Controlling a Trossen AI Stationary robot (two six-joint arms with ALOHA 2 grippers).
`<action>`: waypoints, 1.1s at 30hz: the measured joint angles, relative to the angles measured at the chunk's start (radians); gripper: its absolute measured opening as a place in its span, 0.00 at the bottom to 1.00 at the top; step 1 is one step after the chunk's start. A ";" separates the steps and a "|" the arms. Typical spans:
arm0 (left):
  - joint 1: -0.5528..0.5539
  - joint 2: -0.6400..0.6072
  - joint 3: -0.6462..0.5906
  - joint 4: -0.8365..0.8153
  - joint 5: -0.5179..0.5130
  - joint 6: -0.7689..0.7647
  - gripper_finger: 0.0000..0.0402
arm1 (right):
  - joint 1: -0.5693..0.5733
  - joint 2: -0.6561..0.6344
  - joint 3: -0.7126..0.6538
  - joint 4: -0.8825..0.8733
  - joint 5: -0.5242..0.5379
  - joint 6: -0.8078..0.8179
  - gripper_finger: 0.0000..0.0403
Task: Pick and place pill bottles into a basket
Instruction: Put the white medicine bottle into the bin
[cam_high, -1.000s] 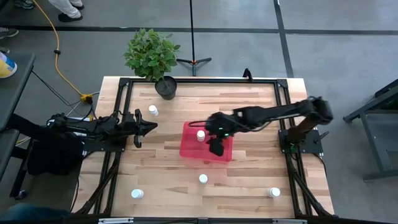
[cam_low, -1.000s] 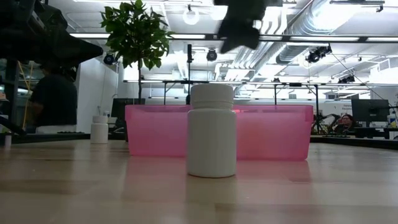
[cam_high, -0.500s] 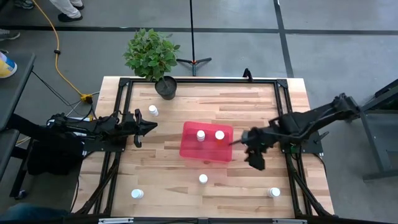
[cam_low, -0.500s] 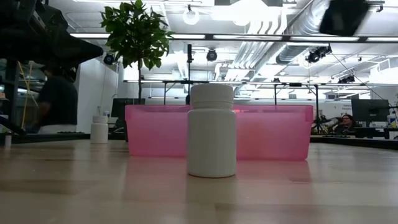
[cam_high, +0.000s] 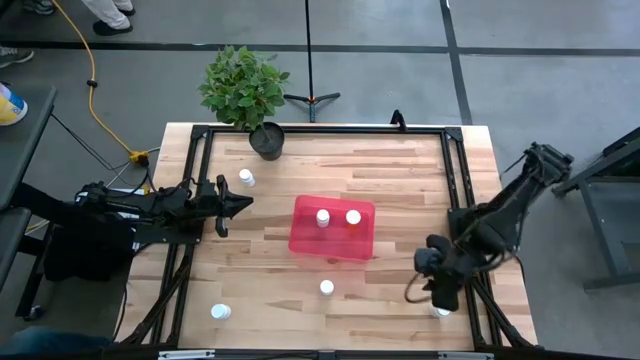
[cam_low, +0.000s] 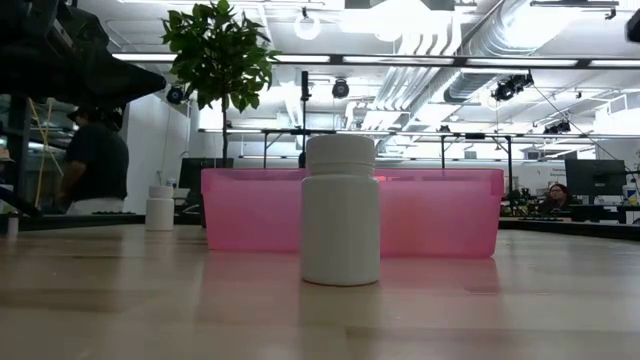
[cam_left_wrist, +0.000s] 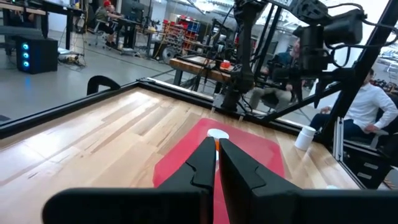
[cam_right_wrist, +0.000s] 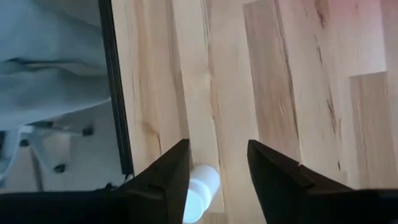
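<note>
Two bottles (cam_high: 337, 217) in basket (cam_high: 331, 246); right gripper (cam_high: 443, 298) spread above corner bottle (cam_right_wrist: 202, 191); left gripper (cam_high: 240, 202) closed, idle

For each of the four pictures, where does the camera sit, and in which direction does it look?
High: above, straight down; both arms, basket.
Low: table height, level; the nearest pill bottle before the basket; left gripper at upper left.
Left wrist: on the left arm, past shut fingers toward the basket.
Right wrist: down past open fingers at a corner bottle.
High and low share the basket.
</note>
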 joint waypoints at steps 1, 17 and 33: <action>0.000 0.000 0.000 0.000 0.000 0.000 0.14 | 0.026 0.000 0.000 0.000 0.023 0.020 0.36; 0.000 0.100 0.000 0.000 -0.005 -0.030 0.14 | 0.175 0.000 0.000 -0.015 0.062 0.088 0.47; 0.000 0.100 0.000 0.000 -0.003 -0.034 0.14 | 0.242 0.132 0.001 0.050 -0.047 0.105 0.65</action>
